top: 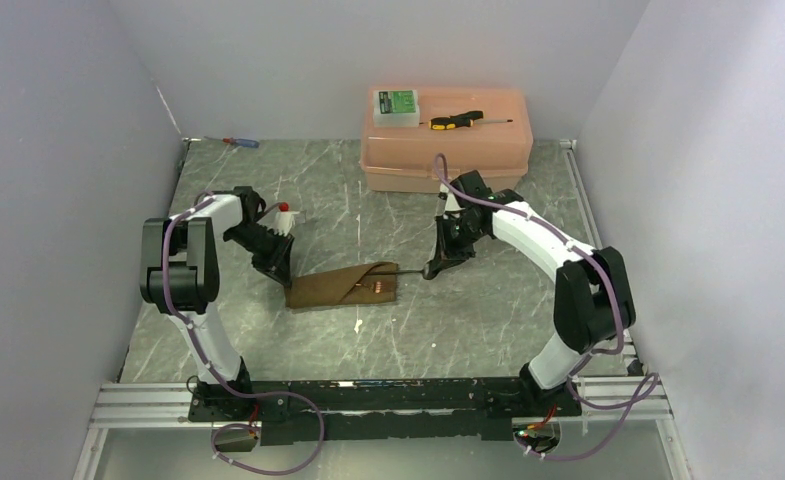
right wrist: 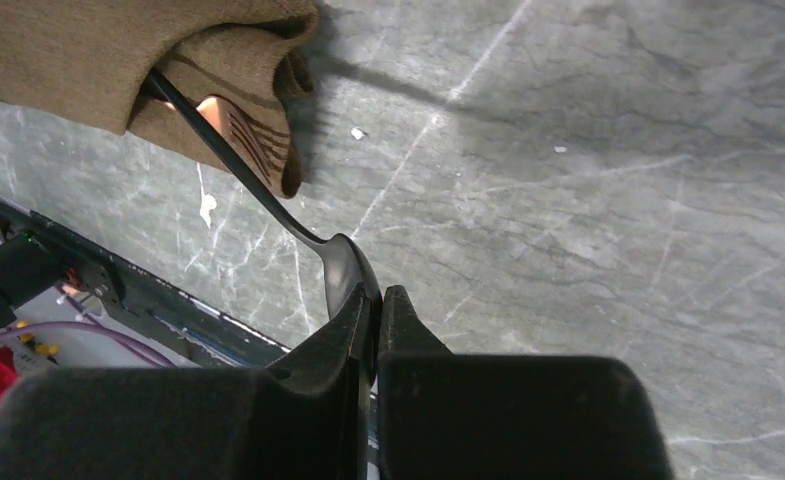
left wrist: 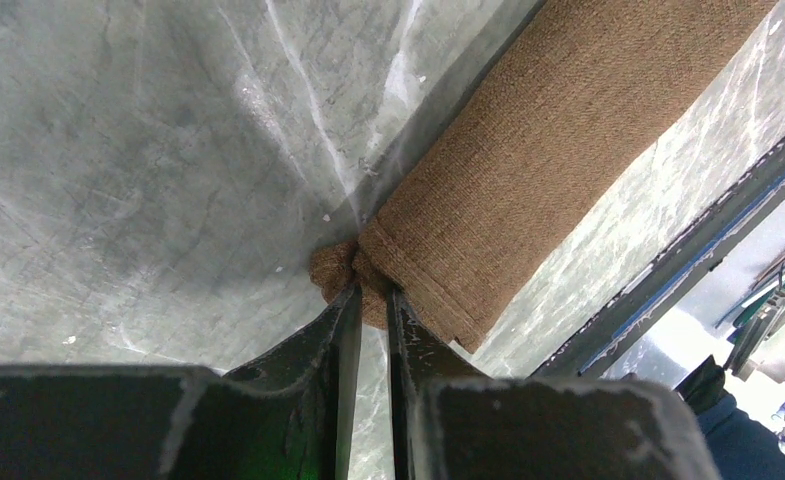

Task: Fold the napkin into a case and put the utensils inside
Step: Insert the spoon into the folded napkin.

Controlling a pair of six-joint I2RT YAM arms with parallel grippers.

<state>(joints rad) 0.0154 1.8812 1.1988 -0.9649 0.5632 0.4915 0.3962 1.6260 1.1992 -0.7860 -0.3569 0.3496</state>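
Brown cloth sits at the middle of it all. Nearest me, the black mounting rail [top: 398, 392] holds both bases at the near edge of the grey marbled table [top: 468, 330]. A small white scrap [top: 358, 325] lies on the table between the rail and the cloth.

The left arm [top: 218, 215] rises from its base, bends sharply at the elbow and reaches down and inward. The left gripper [top: 276, 268] meets the case [top: 333, 290] at its nine o'clock end. In the wrist view its fingers [left wrist: 340, 330] are drawn almost together, clenched on a bunched corner of the folded cloth.

The right arm [top: 533, 235] mirrors it, arching up from its base and dropping its wrist toward the case's three o'clock end. The right gripper [top: 433, 268] is clamped tight on the bowl of the black spoon [right wrist: 340, 265]. The spoon's thin handle runs from the jaws across a short gap of bare table and disappears into the open mouth of the case. Beside it in that opening lies a copper-coloured fork [right wrist: 238, 125], tines outward.

The case lies flat at the table's centre, its long axis from nine to three o'clock.

Farther off, at about one o'clock, a pink plastic box [top: 446, 150] stands against the back wall. A small green-labelled container [top: 396, 104] and a yellow-and-black screwdriver [top: 456, 120] rest on its lid. At eleven o'clock, a blue-and-red screwdriver [top: 240, 142] lies by the far wall.
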